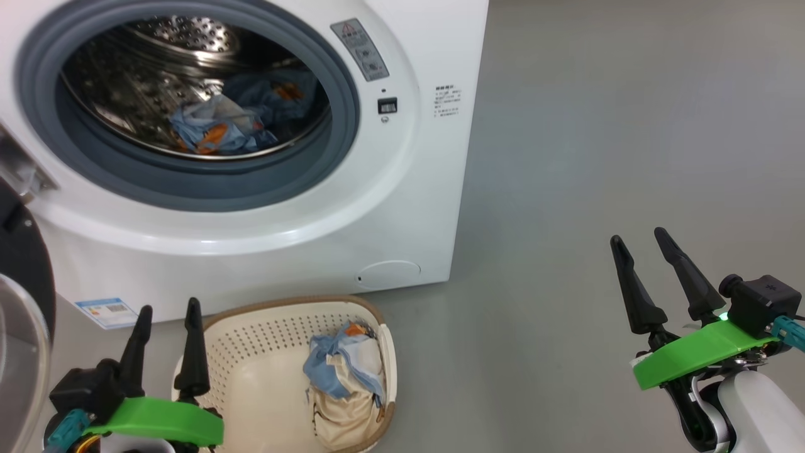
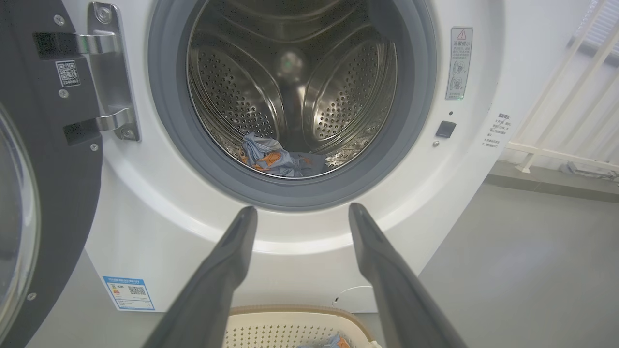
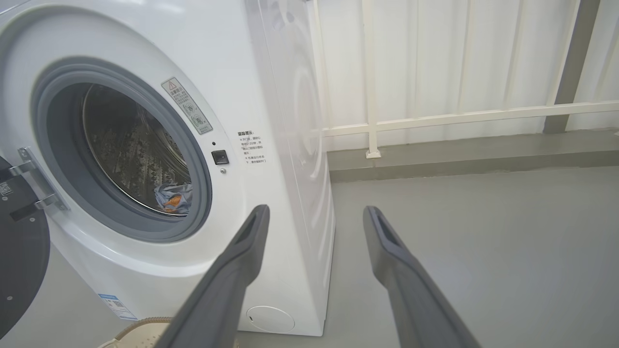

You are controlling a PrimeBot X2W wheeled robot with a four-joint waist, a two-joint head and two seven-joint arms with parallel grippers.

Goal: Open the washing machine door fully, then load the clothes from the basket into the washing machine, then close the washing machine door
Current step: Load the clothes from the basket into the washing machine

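one step done, two left. washing machine door (image 2: pixel 48 183) stands wide open at left, hinge (image 2: pixel 109 72) exposed. loading looks partway: blue printed piece (image 1: pixel 214 126) lies low in drum (image 1: pixel 126 69) of washing machine (image 1: pixel 402 189). rest of clothes (image 1: pixel 343 377), blue and cream bundle, sits at right end of basket (image 1: pixel 251 358) on floor (image 1: pixel 597 126), near side of machine front. left gripper (image 1: pixel 168 306) spread, empty, just beside basket's left rim. right gripper (image 1: pixel 638 236) spread, empty, over floor well to right. left to do, by my read: fetch bundle, load, shut door.

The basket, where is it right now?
In the head view the basket sits on the floor at lower left, in front of the washing machine, beside the left gripper.
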